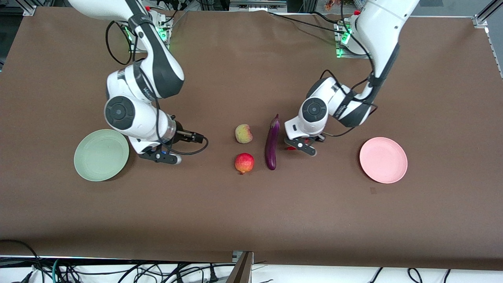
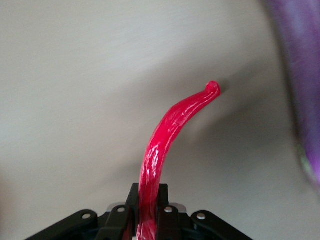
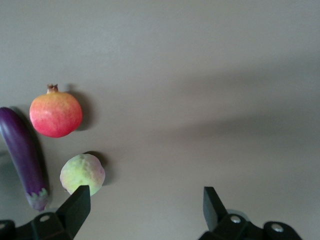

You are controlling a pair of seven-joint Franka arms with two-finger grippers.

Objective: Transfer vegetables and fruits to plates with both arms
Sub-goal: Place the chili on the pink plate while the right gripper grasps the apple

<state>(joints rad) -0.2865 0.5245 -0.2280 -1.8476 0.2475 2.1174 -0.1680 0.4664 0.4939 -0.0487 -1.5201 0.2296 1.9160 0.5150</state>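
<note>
My left gripper [image 2: 149,200] is shut on the thick end of the red chili pepper [image 2: 170,130], low at the table beside the purple eggplant [image 1: 271,143]. In the front view only a sliver of the chili [image 1: 290,148] shows under the left gripper [image 1: 300,146]. The yellow-green fruit [image 1: 243,133] and the red fruit [image 1: 244,162] lie next to the eggplant, toward the right arm's end. My right gripper [image 1: 161,157] stands open with nothing in it, over the table between the mint green plate [image 1: 101,155] and the fruits. The pink plate [image 1: 383,160] lies toward the left arm's end.
In the right wrist view the red fruit [image 3: 55,113], the yellow-green fruit [image 3: 81,172] and the eggplant [image 3: 24,155] lie past the open right gripper [image 3: 146,194]. The brown table cloth [image 1: 251,220] covers the whole table. Both plates hold nothing.
</note>
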